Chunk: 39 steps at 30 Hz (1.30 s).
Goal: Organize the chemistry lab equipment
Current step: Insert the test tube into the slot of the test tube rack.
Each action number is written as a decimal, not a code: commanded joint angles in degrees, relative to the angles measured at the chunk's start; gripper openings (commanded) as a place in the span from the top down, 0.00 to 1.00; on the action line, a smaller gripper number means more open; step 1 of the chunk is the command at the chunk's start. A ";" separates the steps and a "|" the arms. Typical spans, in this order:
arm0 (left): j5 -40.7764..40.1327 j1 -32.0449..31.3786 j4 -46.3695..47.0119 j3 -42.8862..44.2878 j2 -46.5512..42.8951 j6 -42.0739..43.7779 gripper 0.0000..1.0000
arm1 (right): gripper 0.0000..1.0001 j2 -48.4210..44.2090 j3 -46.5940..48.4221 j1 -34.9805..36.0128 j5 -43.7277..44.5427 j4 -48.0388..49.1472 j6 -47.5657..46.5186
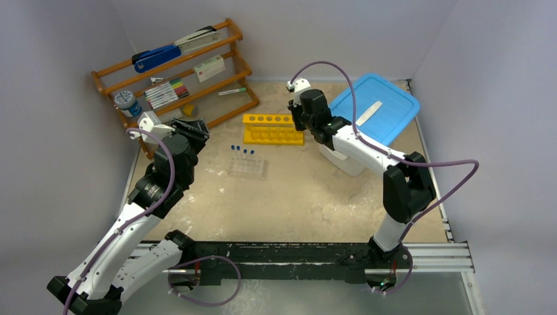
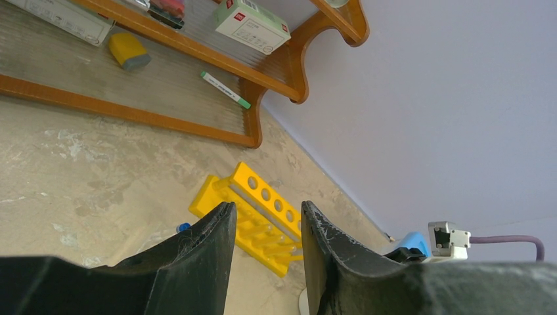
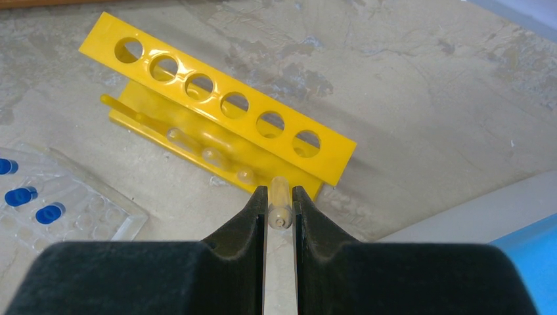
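Note:
The yellow six-hole rack (image 1: 272,128) (image 3: 217,108) lies at the back middle of the table. My right gripper (image 1: 297,123) (image 3: 280,197) is at its right end, shut on a small clear tube (image 3: 280,203) that points at the rack's lower bar. Three more clear tubes (image 3: 213,156) rest along that bar. A clear tube tray (image 1: 246,165) (image 3: 66,210) with blue-capped tubes (image 3: 23,195) stands in front of the rack. My left gripper (image 1: 190,128) (image 2: 267,207) hovers open and empty near the shelf, facing the rack (image 2: 263,210). A white box (image 1: 341,161) is partly hidden under the right arm.
A wooden shelf (image 1: 177,72) (image 2: 164,39) with a stapler, markers and boxes stands at the back left. A blue lid (image 1: 378,108) with a white strip on it lies at the back right. Walls close in the back and both sides.

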 commanded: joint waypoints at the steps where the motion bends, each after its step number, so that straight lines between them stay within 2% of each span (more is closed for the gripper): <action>1: 0.42 0.20 1.79 -0.15 -0.24 0.59 0.60 | 0.87 -1.37 -1.25 -0.18 0.54 0.77 -0.20; 39: 0.15 0.18 0.79 -0.23 -0.08 1.14 0.60 | 0.85 3.25 -2.66 -0.15 0.31 1.21 -1.19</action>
